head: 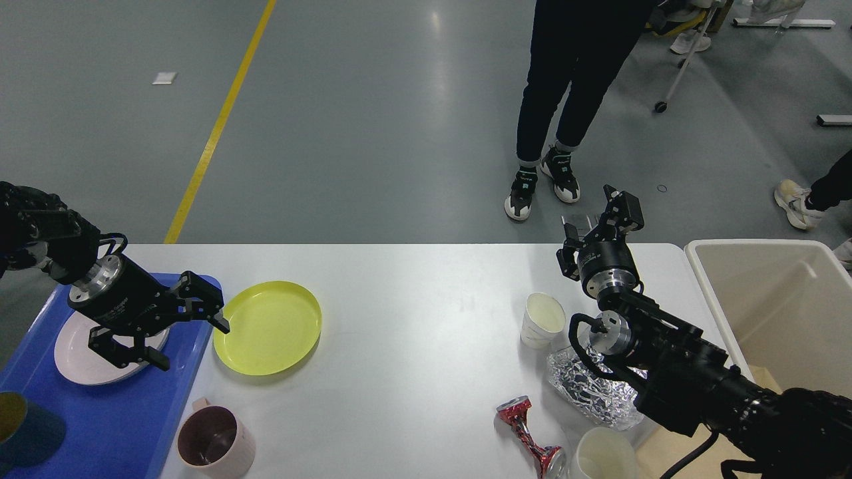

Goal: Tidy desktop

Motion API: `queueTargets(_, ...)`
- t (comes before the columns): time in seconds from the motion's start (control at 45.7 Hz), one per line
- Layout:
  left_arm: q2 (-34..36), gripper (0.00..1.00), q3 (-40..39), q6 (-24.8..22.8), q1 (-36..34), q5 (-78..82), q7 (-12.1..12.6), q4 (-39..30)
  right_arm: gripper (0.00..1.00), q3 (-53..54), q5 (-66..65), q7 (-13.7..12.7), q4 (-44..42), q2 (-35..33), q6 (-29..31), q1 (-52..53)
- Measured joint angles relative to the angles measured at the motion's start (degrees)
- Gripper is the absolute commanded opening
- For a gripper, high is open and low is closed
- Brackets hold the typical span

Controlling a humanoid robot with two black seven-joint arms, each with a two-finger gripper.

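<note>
left tool [193,341] hangs with fingers spread and empty, just left of the yellow plate [267,326], over the blue tray [120,412]. the plate lies on the white tabletop [413,346], right beside the tray. best approach: drop one finger under the plate's near rim, pinch, then lift across to the tray. right tool [602,216] is seen end-on; it is open, but whether it holds anything cannot be told. foil behind that arm is partly hidden.

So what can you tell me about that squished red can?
The red can is crushed thin in the middle, like an hourglass. It looks like shiny metal, red with silvery ends. It lies on its side near the front right of the desktop, left of the crumpled foil and a white cup. No gripper touches it.
</note>
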Motion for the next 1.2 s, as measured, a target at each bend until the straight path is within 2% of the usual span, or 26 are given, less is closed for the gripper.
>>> queueTargets(0.175, -0.9, 1.00, 2.9, 0.0, -1.3, 5.0, 2.9, -2.1, 1.00, 0.0, 0.0, 0.0, 0.0, 0.0, 0.0, 0.0)
queueTargets(0.438, -2.9, 1.00, 2.3, 0.0, -0.9, 8.2, 12.1, -5.2, 1.00, 0.0, 0.0, 0.0, 0.0, 0.0, 0.0, 0.0)
queueTargets(0.548, -2.9, 1.00, 1.3, 0.0, -0.6, 8.5, 14.3, -6.5, 1.00, 0.0, 0.0, 0.0, 0.0, 0.0, 0.0, 0.0)
queueTargets(0.92, -4.5, 1.00, -3.6, 0.0, 3.8, 8.6, 15.3, -6.0, 1.00, 0.0, 0.0, 0.0, 0.0, 0.0, 0.0, 0.0)
queueTargets(1.205, -6.3, 0.99, -4.0, 0.0, 6.1, 8.7, 15.7, -4.9, 1.00, 0.0, 0.0, 0.0, 0.0, 0.0, 0.0, 0.0)
